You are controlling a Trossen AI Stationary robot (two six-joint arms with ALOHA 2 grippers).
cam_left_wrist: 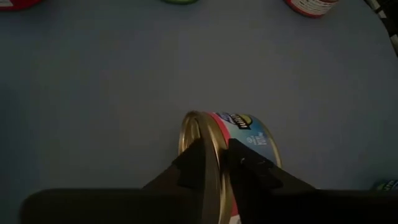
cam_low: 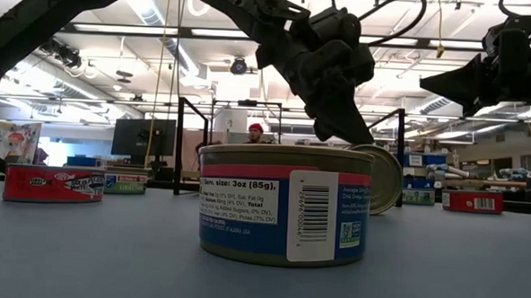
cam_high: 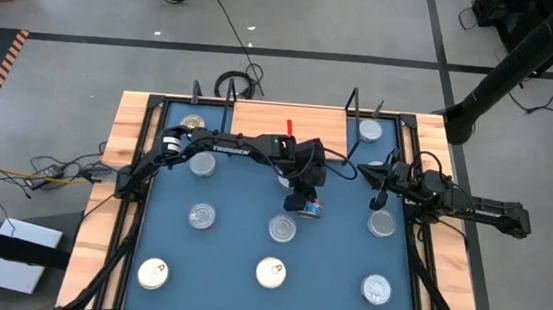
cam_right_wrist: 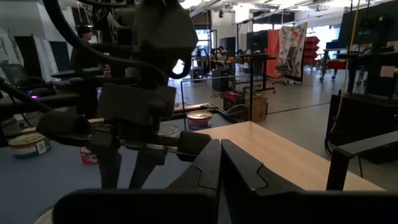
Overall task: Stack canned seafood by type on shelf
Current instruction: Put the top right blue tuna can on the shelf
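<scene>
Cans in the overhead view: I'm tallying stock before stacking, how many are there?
At least 11 cans: two near the far corners, one beside the left arm, three across the middle, three along the near edge, one tilted in the left gripper, one partly hidden under the right gripper. Arms may hide more.

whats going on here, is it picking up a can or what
The left arm's pincer has its fingers across the rim of a pink and blue can tipped on edge near the middle of the blue table. Other cans lie scattered flat. The right pincer waits shut at the table's right side.
</scene>
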